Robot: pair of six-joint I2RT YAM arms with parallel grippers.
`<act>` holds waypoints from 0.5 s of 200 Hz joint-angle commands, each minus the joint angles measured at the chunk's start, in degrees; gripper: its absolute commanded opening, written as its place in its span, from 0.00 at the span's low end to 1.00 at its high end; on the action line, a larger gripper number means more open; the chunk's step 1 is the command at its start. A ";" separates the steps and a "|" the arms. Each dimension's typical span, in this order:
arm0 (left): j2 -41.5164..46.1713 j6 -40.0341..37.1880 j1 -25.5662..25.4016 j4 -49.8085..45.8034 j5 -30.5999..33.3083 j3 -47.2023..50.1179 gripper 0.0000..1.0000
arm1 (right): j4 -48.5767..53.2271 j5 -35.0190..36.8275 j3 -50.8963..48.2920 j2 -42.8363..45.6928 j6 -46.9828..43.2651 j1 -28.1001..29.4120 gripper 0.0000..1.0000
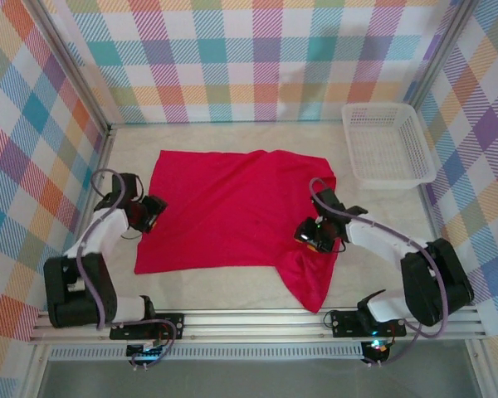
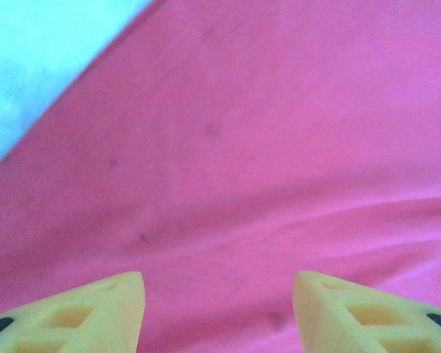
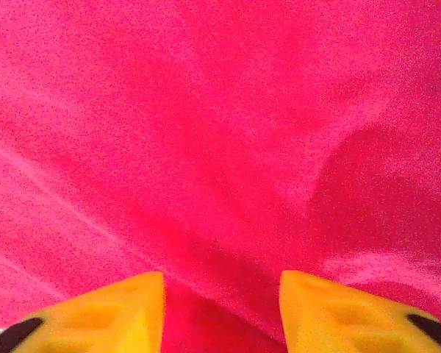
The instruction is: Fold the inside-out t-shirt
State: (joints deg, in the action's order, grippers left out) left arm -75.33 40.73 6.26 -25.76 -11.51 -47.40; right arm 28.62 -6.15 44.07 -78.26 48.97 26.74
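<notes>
The inside-out t-shirt [image 1: 232, 211] is bright red and lies spread flat on the table, with one part trailing toward the near edge at the right [image 1: 311, 282]. My left gripper [image 1: 149, 214] sits at the shirt's left edge. In the left wrist view its yellow fingertips [image 2: 117, 312] stand apart over the red cloth [image 2: 264, 169], so the left gripper [image 2: 219, 309] is open and holds nothing. My right gripper [image 1: 310, 232] is low over the shirt's right side. Its yellow fingers [image 3: 331, 312] are also apart, and the right gripper [image 3: 222, 309] is open above wrinkled cloth [image 3: 220, 132].
A white mesh basket [image 1: 390, 145] stands at the back right of the table. Bare pale tabletop [image 1: 216, 286] runs along the near side and at the left [image 2: 29, 66]. Plaid walls [image 1: 257, 58] enclose the table at the back and sides.
</notes>
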 commanded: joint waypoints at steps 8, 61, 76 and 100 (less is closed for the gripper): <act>-2.33 0.84 -4.27 5.79 1.46 -7.74 0.56 | -2.72 7.35 15.72 -5.76 -7.57 -2.95 0.48; -33.54 -1.31 -13.18 3.85 -6.04 -34.65 0.52 | 0.68 -0.80 47.36 -39.16 -11.36 -6.75 0.28; -36.92 -1.14 -12.98 3.42 -4.76 -36.03 0.51 | 1.27 -2.66 49.20 -42.73 -10.67 -6.62 0.27; -37.36 -0.57 -11.70 3.29 -3.67 -31.88 0.51 | -1.27 -4.30 43.46 -42.30 -8.53 -5.88 0.27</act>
State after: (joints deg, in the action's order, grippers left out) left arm -113.75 40.45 -7.18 -20.23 -15.51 -81.71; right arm 25.54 -6.66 90.94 -122.08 39.79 19.68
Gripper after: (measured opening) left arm 0.512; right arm 0.272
